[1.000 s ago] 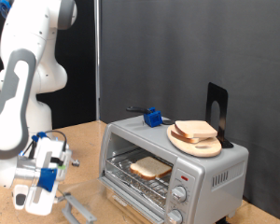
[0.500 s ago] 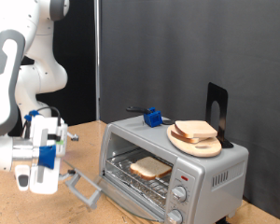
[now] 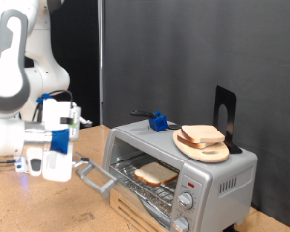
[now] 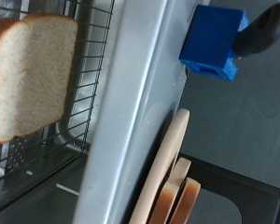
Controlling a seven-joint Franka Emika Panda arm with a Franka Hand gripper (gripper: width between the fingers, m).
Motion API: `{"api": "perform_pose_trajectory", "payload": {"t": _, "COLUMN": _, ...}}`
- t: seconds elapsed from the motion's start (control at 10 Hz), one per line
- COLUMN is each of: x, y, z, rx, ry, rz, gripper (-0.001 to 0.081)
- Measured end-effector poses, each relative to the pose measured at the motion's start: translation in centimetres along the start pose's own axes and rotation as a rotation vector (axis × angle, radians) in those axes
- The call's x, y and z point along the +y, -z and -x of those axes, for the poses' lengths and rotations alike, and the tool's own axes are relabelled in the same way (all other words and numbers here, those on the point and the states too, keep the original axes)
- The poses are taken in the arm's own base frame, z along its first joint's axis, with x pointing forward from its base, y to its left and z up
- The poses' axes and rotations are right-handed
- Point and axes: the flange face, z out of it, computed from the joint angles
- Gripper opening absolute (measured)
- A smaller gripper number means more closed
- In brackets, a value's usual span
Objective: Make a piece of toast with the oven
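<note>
Toast (image 3: 156,174) sat on the oven (image 3: 180,172) rack, door ajar.
Our claw (image 3: 46,166) hung at left; grip open, likely closing door.

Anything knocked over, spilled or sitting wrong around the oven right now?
Nothing stands out. One slice of bread lies flat on the rack inside the oven, whose door is partly open. The spare slices sit stacked on the wooden board on top. The gripper is off to the exterior view's left.

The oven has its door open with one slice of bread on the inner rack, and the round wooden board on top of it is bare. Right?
Not quite. The oven is open with a slice on its rack, but the round wooden board on top carries more slices, as the exterior view shows.
</note>
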Motion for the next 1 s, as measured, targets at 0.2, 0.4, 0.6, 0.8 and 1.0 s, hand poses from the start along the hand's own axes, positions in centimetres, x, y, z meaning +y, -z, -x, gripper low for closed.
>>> {"api": "perform_pose_trajectory", "payload": {"t": 0.2, "x": -1.4, "y": -1.6, "z": 1.3, "rx": 0.040, "ry": 0.009, "rz": 0.021, "gripper": 0.0800}}
{"api": "perform_pose_trajectory", "payload": {"t": 0.4, "x": -2.2, "y": -3.0, "z": 2.6, "rx": 0.070, "ry": 0.034, "rz": 0.027, "gripper": 0.0800}}
{"api": "perform_pose_trajectory", "payload": {"t": 0.6, "x": -2.7, "y": -4.4, "z": 3.6, "rx": 0.085, "ry": 0.049, "rz": 0.023, "gripper": 0.0800}}
{"api": "perform_pose_trajectory", "payload": {"t": 0.8, "x": -2.7, "y": -5.2, "z": 4.4, "rx": 0.136, "ry": 0.068, "rz": 0.016, "gripper": 0.0799}}
{"api": "perform_pose_trajectory", "payload": {"t": 1.0, "x": -2.5, "y": -6.0, "z": 5.5, "rx": 0.196, "ry": 0.110, "rz": 0.007, "gripper": 0.0799}}
